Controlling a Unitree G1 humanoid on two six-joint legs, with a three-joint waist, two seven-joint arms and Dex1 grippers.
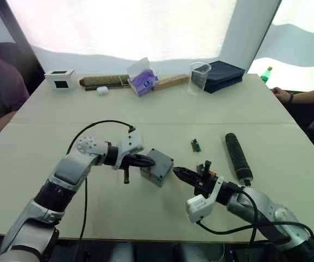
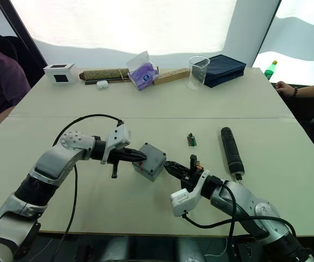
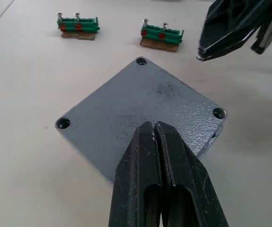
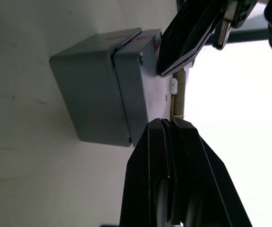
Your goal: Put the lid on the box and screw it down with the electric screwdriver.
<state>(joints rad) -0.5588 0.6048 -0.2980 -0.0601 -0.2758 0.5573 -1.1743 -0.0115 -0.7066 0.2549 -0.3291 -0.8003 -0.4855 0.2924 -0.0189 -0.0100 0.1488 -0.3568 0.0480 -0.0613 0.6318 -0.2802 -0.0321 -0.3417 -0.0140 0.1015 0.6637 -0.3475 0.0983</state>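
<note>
The grey box stands near the table's front middle with the lid lying on it, their seam visible on the side of the box. Empty screw holes show at three corners of the lid. My left gripper is shut, its tips resting at the lid's edge from the left. My right gripper is also shut and empty, its tips just right of the box. The black electric screwdriver lies on the table to the right of both, untouched.
Two small green screw holders lie right of the box. Along the far edge stand a white cube, a purple tissue pack, a clear cup and a dark blue case. People sit at both sides.
</note>
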